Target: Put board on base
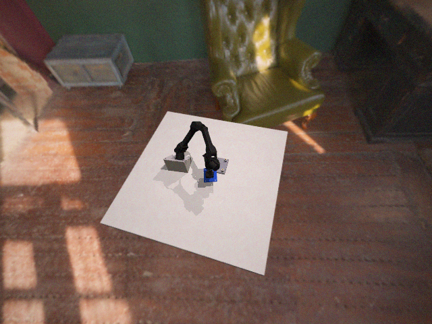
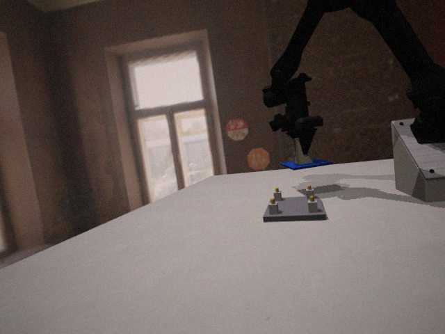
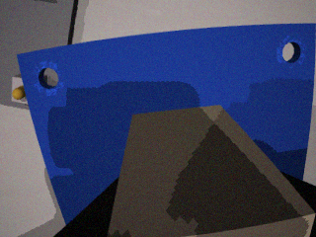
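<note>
Blue board is up off the white table, hanging from the gripper. Jaws: clamped on the handle, one black finger visible on each side of it in wrist view. Handle side is up, board close to level in exterior view.

Grey base sits on the table at 2 o'clock from the board in top view, near it, partly hidden by the arm. Exterior view puts it at 6 o'clock from the board, closer to that camera. All four posts show there, gold pins bare on top. No pin is in a hole, board is not seated.

Wrist view: two corner holes in sight, one at 10 o'clock, one at 1 to 2 o'clock. A gold pin shows just outside the board's edge at 9 to 10 o'clock, near the first hole. Other two holes can't be made out there.

Arm comes off the grey pedestal, at 10 o'clock from the board in top view. Arm shadow falls on the table; in top view it reaches to about 7 o'clock from the board.
</note>
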You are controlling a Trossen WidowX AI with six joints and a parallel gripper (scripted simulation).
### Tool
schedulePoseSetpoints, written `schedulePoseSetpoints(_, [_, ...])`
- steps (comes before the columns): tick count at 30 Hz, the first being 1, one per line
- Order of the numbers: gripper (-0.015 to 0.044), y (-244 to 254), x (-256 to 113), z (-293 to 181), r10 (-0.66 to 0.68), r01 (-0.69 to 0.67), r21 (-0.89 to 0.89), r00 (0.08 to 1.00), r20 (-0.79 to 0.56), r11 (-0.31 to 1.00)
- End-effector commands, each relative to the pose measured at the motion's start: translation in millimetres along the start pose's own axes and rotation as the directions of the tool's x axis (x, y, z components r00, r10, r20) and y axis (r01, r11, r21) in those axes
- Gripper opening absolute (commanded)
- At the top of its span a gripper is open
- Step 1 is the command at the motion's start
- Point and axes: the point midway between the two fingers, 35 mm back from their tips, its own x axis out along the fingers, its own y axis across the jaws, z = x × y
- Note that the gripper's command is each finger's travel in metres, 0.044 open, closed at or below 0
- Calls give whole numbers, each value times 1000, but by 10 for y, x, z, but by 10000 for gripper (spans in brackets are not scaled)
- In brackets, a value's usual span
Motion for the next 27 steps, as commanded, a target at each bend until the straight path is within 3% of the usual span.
schedulePoseSetpoints(1, [0, 94, -29, 85, -8, 8, 12, 1000, 5, 1000])
schedulePoseSetpoints(27, [0, 594, -48, 478, -6, 5, 143, 1000, 11, 990])
